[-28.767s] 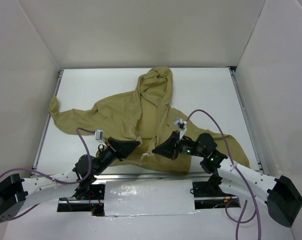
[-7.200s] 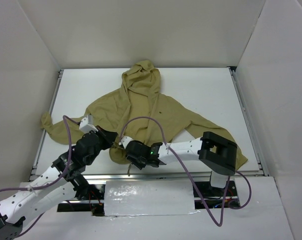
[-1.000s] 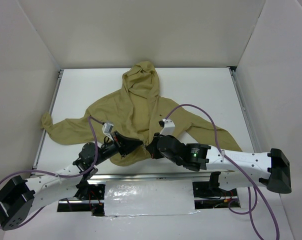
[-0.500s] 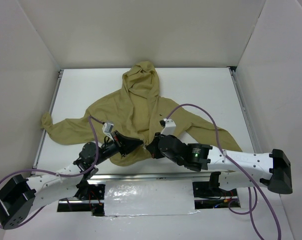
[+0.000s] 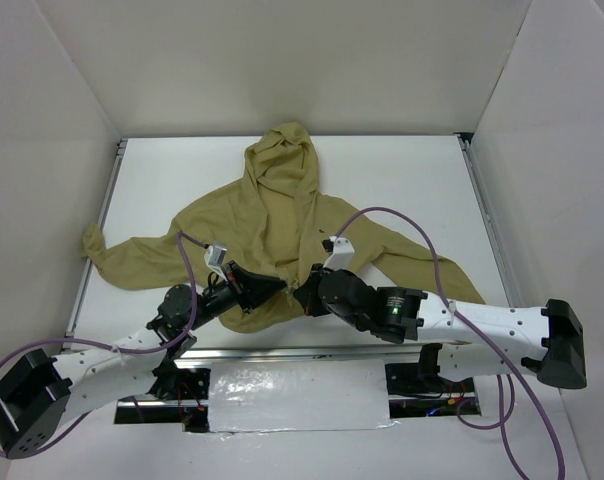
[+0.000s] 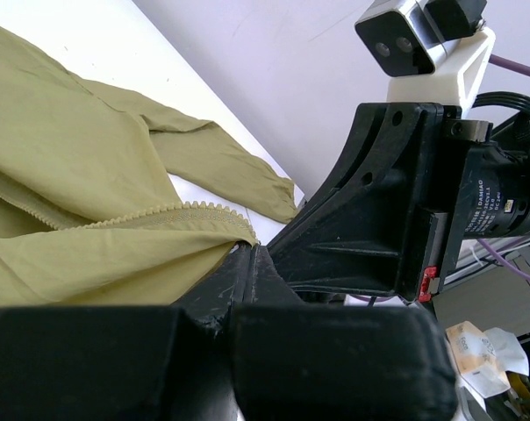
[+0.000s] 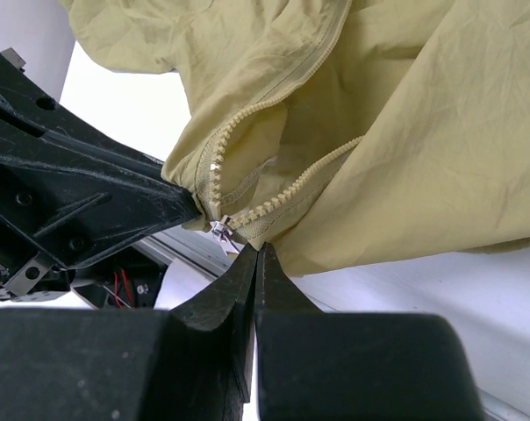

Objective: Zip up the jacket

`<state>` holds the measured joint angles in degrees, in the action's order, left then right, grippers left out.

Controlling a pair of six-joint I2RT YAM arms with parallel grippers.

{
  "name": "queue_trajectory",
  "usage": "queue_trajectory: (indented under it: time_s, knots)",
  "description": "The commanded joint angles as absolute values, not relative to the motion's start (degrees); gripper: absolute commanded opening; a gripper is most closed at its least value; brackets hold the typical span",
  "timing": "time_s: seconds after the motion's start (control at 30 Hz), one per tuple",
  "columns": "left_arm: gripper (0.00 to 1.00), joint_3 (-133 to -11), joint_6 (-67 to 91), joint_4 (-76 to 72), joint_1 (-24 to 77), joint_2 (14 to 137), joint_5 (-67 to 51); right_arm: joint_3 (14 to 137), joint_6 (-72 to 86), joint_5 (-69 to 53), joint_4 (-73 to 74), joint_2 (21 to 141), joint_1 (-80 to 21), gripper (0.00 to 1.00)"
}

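Observation:
The olive-tan jacket [image 5: 272, 215] lies spread on the white table, hood to the far side and front open at the bottom. My left gripper [image 5: 278, 286] is shut, and its tips pinch the jacket's [image 6: 81, 167] bottom hem at the end of one zipper row [image 6: 151, 213]. My right gripper [image 5: 302, 293] is shut on the opposite hem edge of the jacket [image 7: 423, 132], just below the zipper teeth. The small silver slider [image 7: 219, 230] hangs beside its fingertips. The two grippers meet tip to tip at the jacket's near hem.
White walls enclose the table on three sides. A metal rail [image 5: 282, 352] runs along the near edge just below the hem. The jacket's sleeves stretch out to the left [image 5: 107, 255] and right [image 5: 452, 280]. A purple cable [image 5: 402, 225] arcs over the right sleeve.
The right arm has shifted very slightly to the right. The left arm and the jacket have stayed where they were.

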<state>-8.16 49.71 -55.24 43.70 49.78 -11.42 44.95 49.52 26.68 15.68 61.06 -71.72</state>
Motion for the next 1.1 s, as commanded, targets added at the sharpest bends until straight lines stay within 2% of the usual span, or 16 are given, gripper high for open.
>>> queue_trajectory:
  time_s: [0.0,0.67,1.07]
  knots:
    - [0.00,-9.6,49.3,-60.0,43.9,49.7,-12.2,45.7,50.3,28.8,14.6,60.0,-71.5,0.00]
    - [0.00,-9.1,49.0,-61.3,43.9,51.6,-16.7,46.5,49.4,29.0,14.3,58.0,-69.4,0.00]
    - [0.00,-8.6,47.5,-60.4,43.9,55.3,-19.2,47.2,47.2,24.6,15.0,55.5,-66.3,0.00]
